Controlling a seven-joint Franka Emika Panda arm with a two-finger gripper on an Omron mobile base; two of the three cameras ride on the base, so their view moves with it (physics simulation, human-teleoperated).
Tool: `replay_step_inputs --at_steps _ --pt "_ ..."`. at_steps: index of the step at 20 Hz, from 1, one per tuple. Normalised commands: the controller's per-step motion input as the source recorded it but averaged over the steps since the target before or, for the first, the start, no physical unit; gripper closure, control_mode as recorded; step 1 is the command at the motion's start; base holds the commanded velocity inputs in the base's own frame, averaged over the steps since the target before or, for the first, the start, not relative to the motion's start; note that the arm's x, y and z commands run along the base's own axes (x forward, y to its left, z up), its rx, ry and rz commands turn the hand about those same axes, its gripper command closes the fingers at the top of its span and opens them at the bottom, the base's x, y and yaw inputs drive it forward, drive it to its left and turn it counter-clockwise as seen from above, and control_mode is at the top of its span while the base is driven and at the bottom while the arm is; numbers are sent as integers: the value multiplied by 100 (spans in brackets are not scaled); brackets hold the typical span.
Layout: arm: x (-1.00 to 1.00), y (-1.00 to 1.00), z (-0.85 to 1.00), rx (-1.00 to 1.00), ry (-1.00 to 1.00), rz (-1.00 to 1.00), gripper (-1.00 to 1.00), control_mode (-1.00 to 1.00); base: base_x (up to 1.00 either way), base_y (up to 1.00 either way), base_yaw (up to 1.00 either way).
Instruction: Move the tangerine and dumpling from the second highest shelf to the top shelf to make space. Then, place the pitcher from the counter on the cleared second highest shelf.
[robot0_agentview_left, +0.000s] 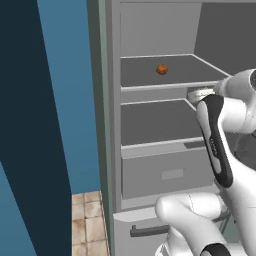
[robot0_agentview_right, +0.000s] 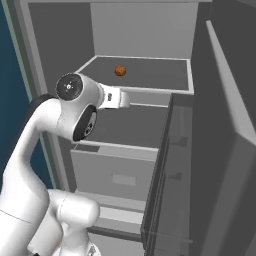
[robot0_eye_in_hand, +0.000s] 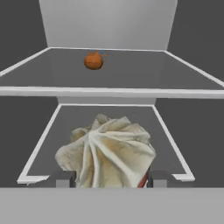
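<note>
The dumpling (robot0_eye_in_hand: 106, 151) sits closest to the hand camera, a pale cream, pleated lump low in the frame, with one dark finger tip (robot0_eye_in_hand: 65, 178) of the claw (robot0_eye_in_hand: 111, 179) at its left flank and the other at its right. The tips stand hard against its sides, so the claw is closed around the dumpling. The dumpling sits over the second highest shelf (robot0_eye_in_hand: 48, 140), a dark grey plate with a thin white rim; whether it rests on the plate or is lifted just off it cannot be told. Above and further back lies the top shelf (robot0_eye_in_hand: 175, 76), and on it, left of centre and toward the back, rests the tangerine (robot0_eye_in_hand: 93, 61).

In the left base view the white arm rises from the lower right and reaches into the open fridge between the two shelves. The tangerine (robot0_agentview_left: 161, 69) lies on the top shelf (robot0_agentview_left: 145, 72), about mid-width. The second highest shelf (robot0_agentview_left: 155, 122) shows bare grey below it.

In the right base view the arm comes up from the lower left, its hand reaching in under the top shelf (robot0_agentview_right: 165, 75). The tangerine (robot0_agentview_right: 120, 71) sits on that shelf, left of centre.
</note>
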Motion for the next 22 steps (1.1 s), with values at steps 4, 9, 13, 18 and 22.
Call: replay_step_inputs --at_steps 4,9,13,18,22 --pt "0 -47 64 0 0 -3 100 -100 0 0 0" --pt "34 -51 16 0 0 0 100 -100 0 0 0" --pt "69 -35 0 1 0 0 100 -100 0 0 0" --pt "82 -22 -20 2 0 0 100 -100 0 0 0" --pt "77 -17 -43 2 2 0 100 -100 0 0 0"
